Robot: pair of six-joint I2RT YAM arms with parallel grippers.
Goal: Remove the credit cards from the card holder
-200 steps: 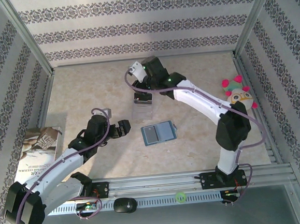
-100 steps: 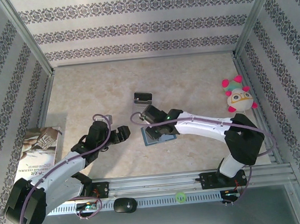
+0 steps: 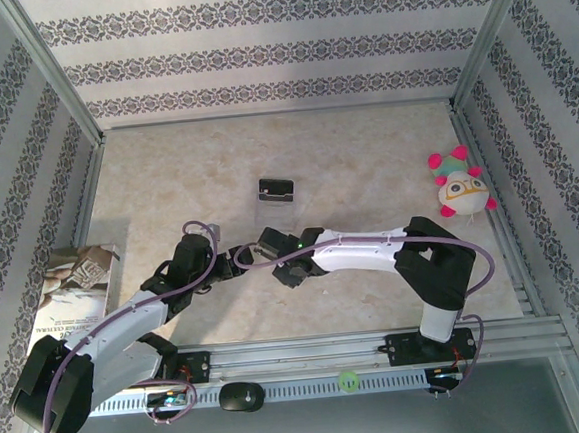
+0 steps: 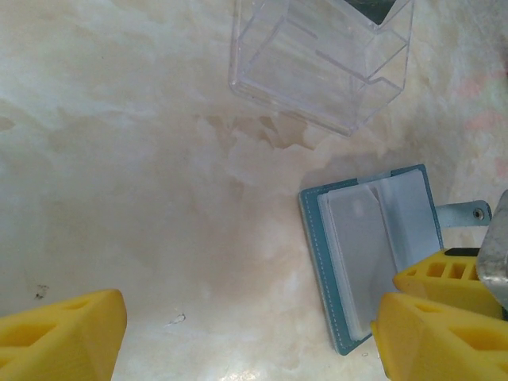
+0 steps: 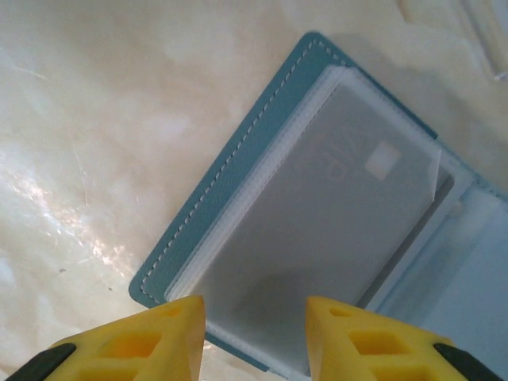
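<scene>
The teal-blue card holder (image 5: 238,159) lies open on the marble-look table, its clear sleeves facing up. A grey credit card (image 5: 349,206) with a small chip square shows through the top sleeve. My right gripper (image 5: 254,333) hovers just above the holder's near edge, open, with nothing between its yellow fingers. In the top view the right gripper (image 3: 281,260) covers the holder. My left gripper (image 4: 250,341) is open wide over bare table, with the card holder (image 4: 373,254) beside its right finger. In the top view the left gripper (image 3: 241,258) sits just left of the right one.
A clear plastic stand (image 3: 275,189) with a black piece stands behind the grippers, and the clear stand (image 4: 317,63) also shows in the left wrist view. A plush toy (image 3: 460,185) sits at the right wall. A booklet (image 3: 75,294) lies at the left wall.
My right arm swung from the clear stand at the back down to the card holder, now covering it from above. My left gripper came down and narrowed a little.
</scene>
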